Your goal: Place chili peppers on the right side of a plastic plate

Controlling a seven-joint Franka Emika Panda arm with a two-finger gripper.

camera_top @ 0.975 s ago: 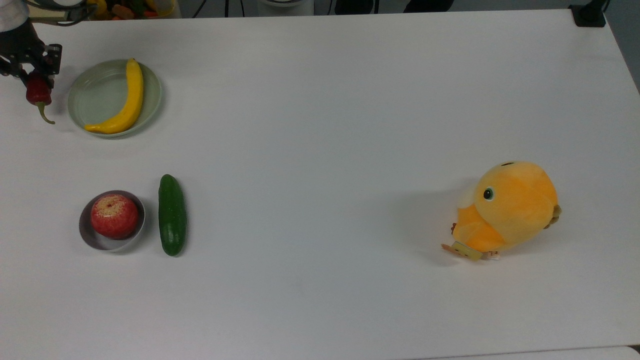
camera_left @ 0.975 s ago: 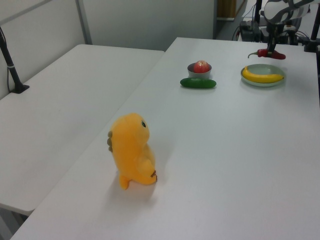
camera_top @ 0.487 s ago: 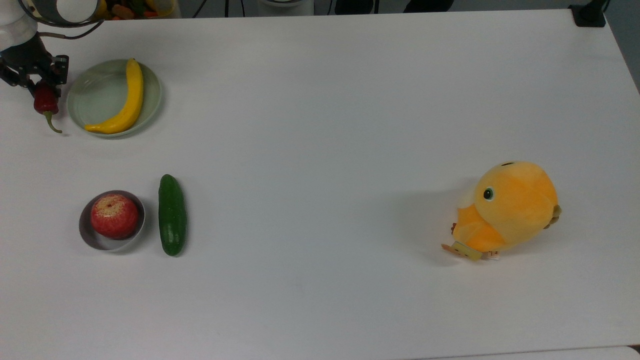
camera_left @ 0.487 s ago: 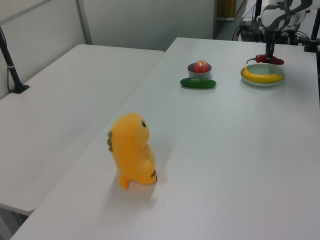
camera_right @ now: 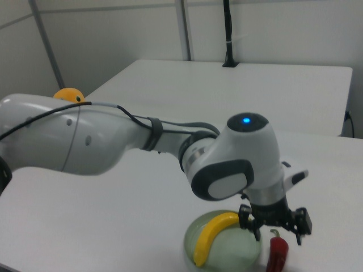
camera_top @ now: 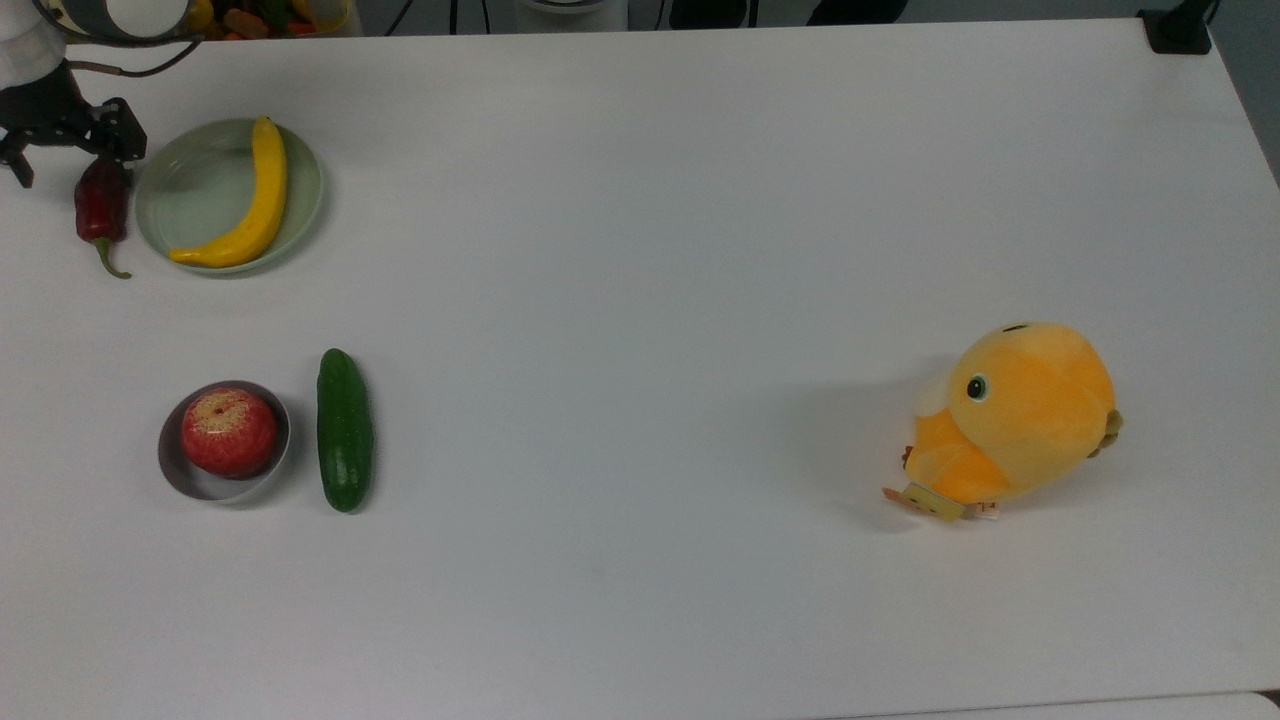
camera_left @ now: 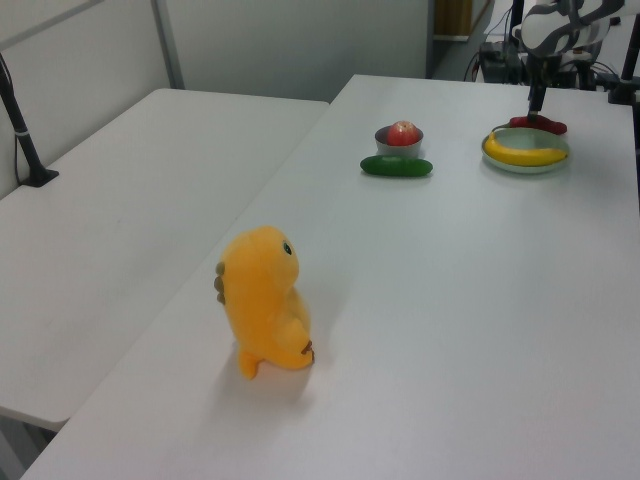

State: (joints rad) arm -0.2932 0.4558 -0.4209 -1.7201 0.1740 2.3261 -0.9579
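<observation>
Lying now on the counter (camera_top: 640, 600) just beside the plate (camera_top: 190, 200), on the top view's left, the chili (camera_top: 101, 207) is out of the spread claw (camera_top: 60, 150) that pinched it a moment ago; placement looks done.

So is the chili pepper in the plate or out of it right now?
Out. The chili pepper lies on the table beside the plastic plate, at the top view's left of its rim.

White rounded arm (camera_right: 113, 141), black cable, blue light, black jaws.
</observation>
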